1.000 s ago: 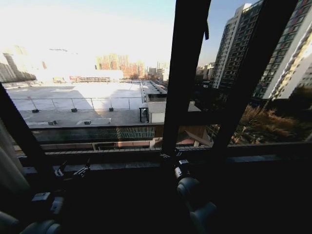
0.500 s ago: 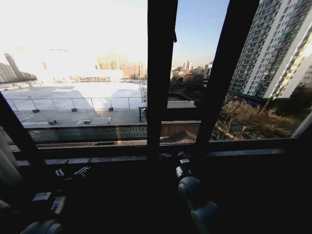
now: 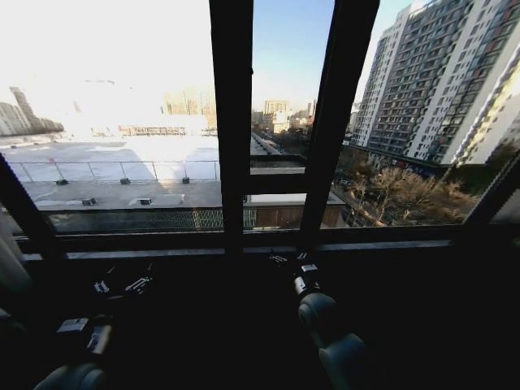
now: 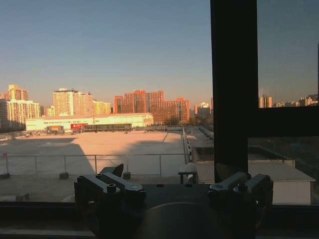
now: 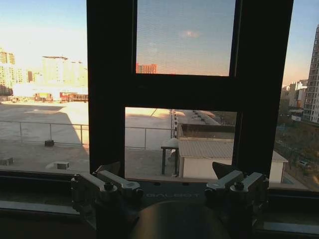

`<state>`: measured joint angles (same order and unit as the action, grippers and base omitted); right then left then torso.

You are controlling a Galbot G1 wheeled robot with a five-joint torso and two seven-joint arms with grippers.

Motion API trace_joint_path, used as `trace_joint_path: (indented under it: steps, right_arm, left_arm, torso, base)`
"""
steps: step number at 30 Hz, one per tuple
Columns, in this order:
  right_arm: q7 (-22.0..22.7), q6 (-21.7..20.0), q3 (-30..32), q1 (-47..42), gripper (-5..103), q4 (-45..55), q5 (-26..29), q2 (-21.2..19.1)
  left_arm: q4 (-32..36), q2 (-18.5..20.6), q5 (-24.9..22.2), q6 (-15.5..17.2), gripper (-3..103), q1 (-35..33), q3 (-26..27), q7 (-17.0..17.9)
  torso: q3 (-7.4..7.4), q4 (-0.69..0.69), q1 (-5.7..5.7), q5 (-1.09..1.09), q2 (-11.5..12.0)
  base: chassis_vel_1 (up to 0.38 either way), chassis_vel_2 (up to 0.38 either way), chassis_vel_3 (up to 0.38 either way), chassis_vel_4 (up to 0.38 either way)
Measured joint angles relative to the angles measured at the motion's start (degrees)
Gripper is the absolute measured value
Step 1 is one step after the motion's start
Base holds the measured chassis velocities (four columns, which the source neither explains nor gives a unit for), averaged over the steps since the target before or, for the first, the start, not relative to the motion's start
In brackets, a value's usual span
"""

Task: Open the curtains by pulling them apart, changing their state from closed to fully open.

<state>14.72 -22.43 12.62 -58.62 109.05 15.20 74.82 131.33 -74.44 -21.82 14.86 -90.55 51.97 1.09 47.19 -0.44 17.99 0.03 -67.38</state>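
From my station the glass ahead is uncovered across nearly the whole head view — I take that as the curtains (image 3: 10,272) already drawn well aside, with just a pale pleated strip of fabric left at the far left edge, beside the slanted frame bar. On the right edge I can't make out any panel, so I can't say how that side sits. The left gripper (image 4: 172,191) is low in front of the sill (image 3: 146,253), its fingers spread apart with nothing between them, the rooftop visible past them. The right gripper (image 5: 169,191) is just below the central window frame (image 3: 231,122), likewise spread wide and empty, pointing at the dark mullions. Neither touches fabric. My reading: the opening is done or all but done; what could remain is checking the right side and perhaps nudging the left strip further off the glass — though from here it looks bunched clear of the pane already
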Motion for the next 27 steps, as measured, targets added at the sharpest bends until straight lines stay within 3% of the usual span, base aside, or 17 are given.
trace_joint_path:
  steps: [27]
  right_arm:
    - [0.1, 0.22, 1.16, -1.2, 100, 1.16, -0.3, -0.27]
  left_arm:
    - [0.29, 0.08, -0.21, -0.95, 100, -0.28, 0.18, -0.15]
  torso:
    - [0.0, 0.0, -0.01, -0.01, 0.0]
  base:
    - [-0.079, -0.404, 0.077, 0.403]
